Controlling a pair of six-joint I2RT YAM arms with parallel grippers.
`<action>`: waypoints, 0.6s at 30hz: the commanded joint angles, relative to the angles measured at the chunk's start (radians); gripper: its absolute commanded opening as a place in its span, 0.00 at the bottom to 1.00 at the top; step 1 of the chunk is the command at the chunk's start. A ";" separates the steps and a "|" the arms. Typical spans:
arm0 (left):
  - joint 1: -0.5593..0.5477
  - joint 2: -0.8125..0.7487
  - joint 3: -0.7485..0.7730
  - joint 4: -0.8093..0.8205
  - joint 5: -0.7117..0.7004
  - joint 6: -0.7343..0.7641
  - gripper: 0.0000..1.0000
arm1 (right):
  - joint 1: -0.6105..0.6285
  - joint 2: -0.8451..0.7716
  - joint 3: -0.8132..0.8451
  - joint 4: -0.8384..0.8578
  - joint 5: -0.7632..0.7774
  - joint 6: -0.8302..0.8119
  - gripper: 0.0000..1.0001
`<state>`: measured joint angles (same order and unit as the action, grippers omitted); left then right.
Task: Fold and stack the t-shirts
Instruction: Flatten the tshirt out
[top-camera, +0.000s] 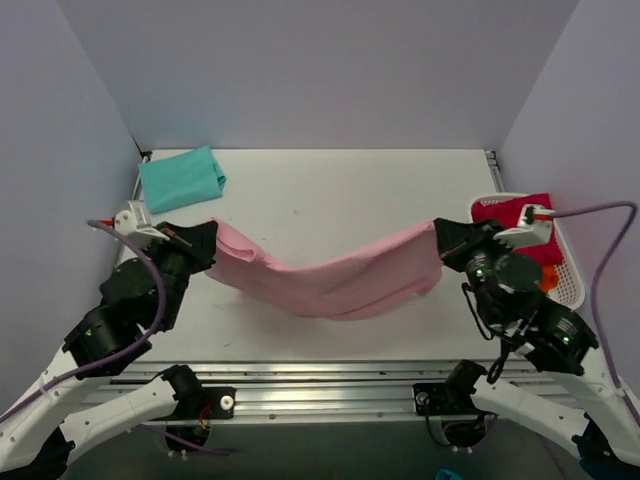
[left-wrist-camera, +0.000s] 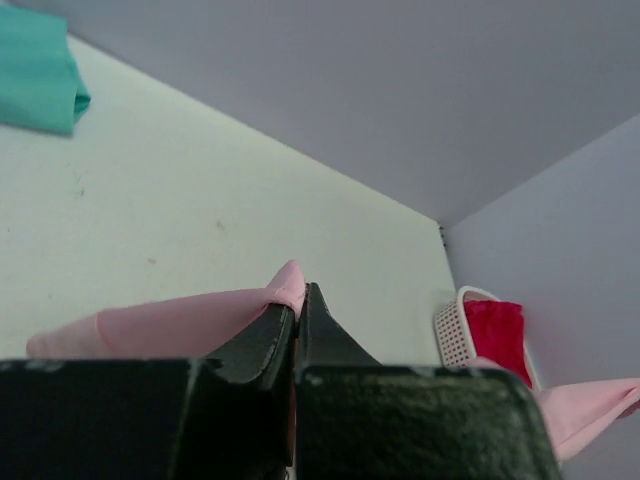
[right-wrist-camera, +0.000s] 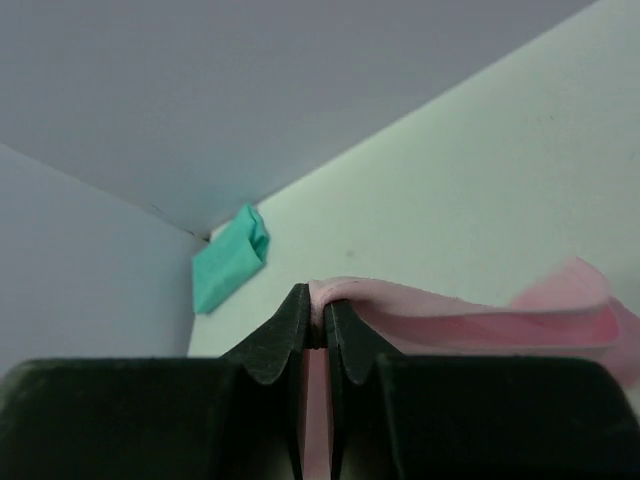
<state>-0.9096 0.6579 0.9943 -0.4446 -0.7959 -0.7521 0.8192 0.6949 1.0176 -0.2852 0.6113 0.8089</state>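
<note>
The soft pink t-shirt (top-camera: 335, 280) sagged in a smooth, matte swag between the left gripper (top-camera: 211, 246) and right gripper (top-camera: 440, 241), each clenched on an end.

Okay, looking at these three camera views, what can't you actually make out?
Top view: orange t-shirt in the basket, only a sliver shows behind the right arm.
Top view: whether the sagging pink t-shirt touches the table; overhead angle hides it.
Left wrist view: teal t-shirt, cut off by the left edge.
Wrist views: cloth pinched inside left claw and right claw.
</note>
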 joint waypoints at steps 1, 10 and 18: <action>-0.006 0.043 0.211 -0.043 0.059 0.210 0.02 | 0.005 -0.055 0.143 -0.081 0.074 -0.108 0.00; -0.006 0.249 0.794 -0.118 0.277 0.441 0.02 | -0.012 -0.031 0.458 -0.069 -0.010 -0.214 0.00; -0.005 0.284 0.945 -0.131 0.391 0.510 0.02 | -0.182 -0.006 0.571 -0.080 -0.146 -0.251 0.00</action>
<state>-0.9112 0.9478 1.9133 -0.5583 -0.4690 -0.3069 0.6960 0.6582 1.5440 -0.3798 0.5323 0.6003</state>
